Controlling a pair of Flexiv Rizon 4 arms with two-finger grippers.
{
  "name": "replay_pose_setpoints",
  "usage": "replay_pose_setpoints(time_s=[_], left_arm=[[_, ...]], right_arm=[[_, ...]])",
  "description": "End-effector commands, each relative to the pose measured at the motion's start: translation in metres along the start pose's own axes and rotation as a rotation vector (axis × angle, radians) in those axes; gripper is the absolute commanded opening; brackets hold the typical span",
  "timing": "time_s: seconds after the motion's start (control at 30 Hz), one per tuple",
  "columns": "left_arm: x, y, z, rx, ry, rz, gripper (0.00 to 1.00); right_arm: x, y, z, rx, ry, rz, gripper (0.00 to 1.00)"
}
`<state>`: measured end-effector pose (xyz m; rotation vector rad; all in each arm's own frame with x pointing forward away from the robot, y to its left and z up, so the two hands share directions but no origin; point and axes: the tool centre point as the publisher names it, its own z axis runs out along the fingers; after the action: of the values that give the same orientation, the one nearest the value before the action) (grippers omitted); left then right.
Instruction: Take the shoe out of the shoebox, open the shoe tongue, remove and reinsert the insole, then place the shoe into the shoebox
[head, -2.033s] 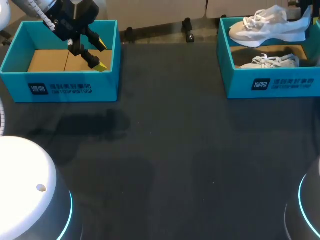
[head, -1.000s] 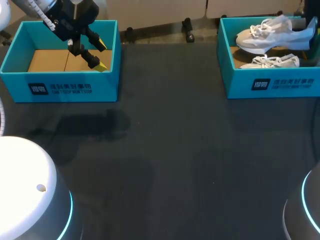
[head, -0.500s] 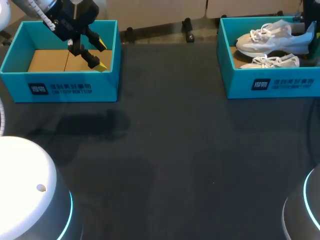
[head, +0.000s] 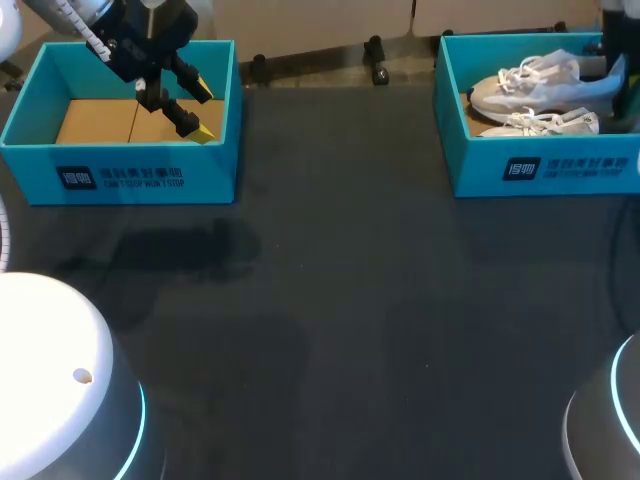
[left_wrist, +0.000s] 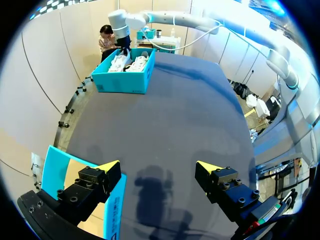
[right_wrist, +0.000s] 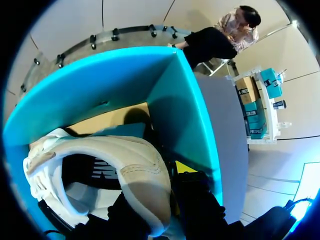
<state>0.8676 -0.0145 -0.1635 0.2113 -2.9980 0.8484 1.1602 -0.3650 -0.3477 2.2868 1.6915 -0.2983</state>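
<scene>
A white sneaker (head: 540, 85) hangs by its heel inside the right teal shoebox (head: 540, 170), toe pointing left, with my right gripper (head: 621, 78) shut on the heel. In the right wrist view the heel collar of this sneaker (right_wrist: 117, 160) sits between the fingers of the right gripper (right_wrist: 157, 192); one yellow fingertip (right_wrist: 185, 166) shows outside the heel, next to the box wall (right_wrist: 125, 80). A second white sneaker (head: 545, 123) lies on the box floor beneath it. My left gripper (head: 203, 112) hovers open over the left teal shoebox (head: 120, 170), holding nothing.
The left shoebox (left_wrist: 50, 170) shows only its brown cardboard floor (head: 95, 120). From the left wrist view, the left gripper (left_wrist: 157, 166) looks across dark tabletop (left_wrist: 185, 110) to the right shoebox (left_wrist: 122, 82). Dark table (head: 330, 300) spreads between the boxes.
My right gripper has lowered the held sneaker from above the right shoebox down into it, drifting a little right. The left arm has stayed still.
</scene>
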Motion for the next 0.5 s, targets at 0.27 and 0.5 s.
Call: replay_pose_setpoints(time_s=[0.27,0.5], left_arm=[[0.0,-0.001,0.0,-0.004,0.0,-0.001,1.0],[0.0,-0.001,0.0,-0.004,0.0,-0.001,1.0]], right_arm=[[0.005,0.01,0.014,0.019,0.007,0.002,0.0],[0.011,0.008,0.018,0.03,0.017,-0.007,0.0]])
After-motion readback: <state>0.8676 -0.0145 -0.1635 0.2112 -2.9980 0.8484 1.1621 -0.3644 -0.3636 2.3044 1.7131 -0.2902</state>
